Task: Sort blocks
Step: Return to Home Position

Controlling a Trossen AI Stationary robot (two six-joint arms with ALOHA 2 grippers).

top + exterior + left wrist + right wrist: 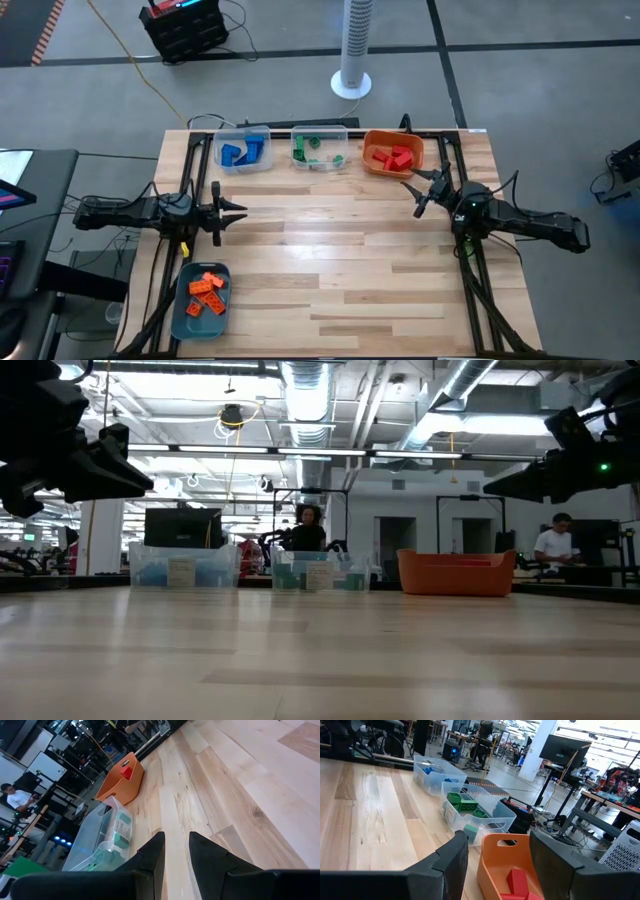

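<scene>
All the blocks lie in bins. Blue blocks (241, 152) sit in a clear bin at the far edge, green blocks (303, 148) in the clear bin beside it, red blocks (392, 157) in the orange bin (415, 150), orange blocks (207, 290) in the teal bin (181, 315) at the near left corner. My left gripper (240, 209) hovers over the table's left side, mostly shut and empty. My right gripper (411, 190) hovers open and empty just near the orange bin, whose red blocks (516, 882) show in the right wrist view.
The three far bins stand in a row along the far edge (320, 572). The bare wooden tabletop (340, 260) spreads between the arms. A person (308, 525) shows in the room beyond the table, another (556, 545) at the right.
</scene>
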